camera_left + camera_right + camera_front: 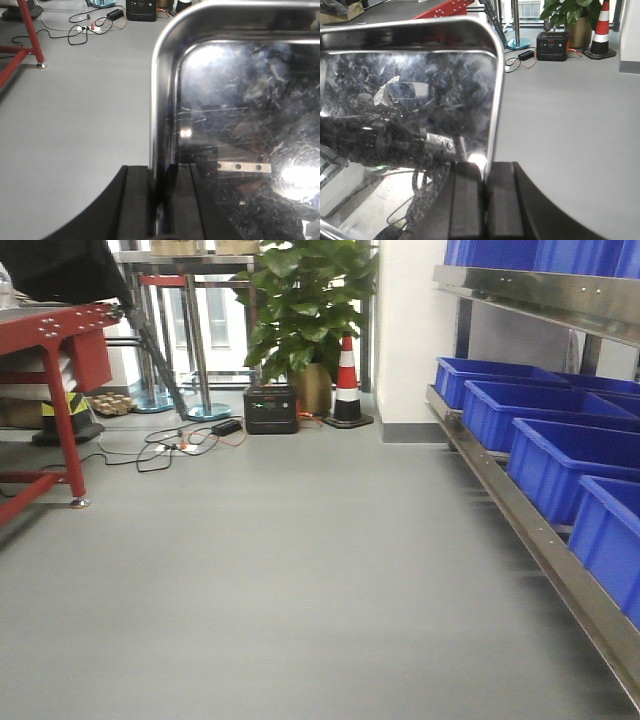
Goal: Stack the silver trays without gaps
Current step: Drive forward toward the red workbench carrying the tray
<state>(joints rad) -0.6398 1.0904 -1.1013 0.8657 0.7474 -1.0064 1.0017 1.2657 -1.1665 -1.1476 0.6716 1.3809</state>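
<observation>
Silver tray [240, 125] lies with side rims running forward; left gripper [159, 175] clamps one rim, right gripper [484, 170] the other.

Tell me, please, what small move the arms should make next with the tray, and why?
Probably hold it level and carry it toward the other trays. The left gripper and right gripper have jaws shut on opposite rims of the silver tray, grey floor lies beyond, and no other tray shows.
</observation>
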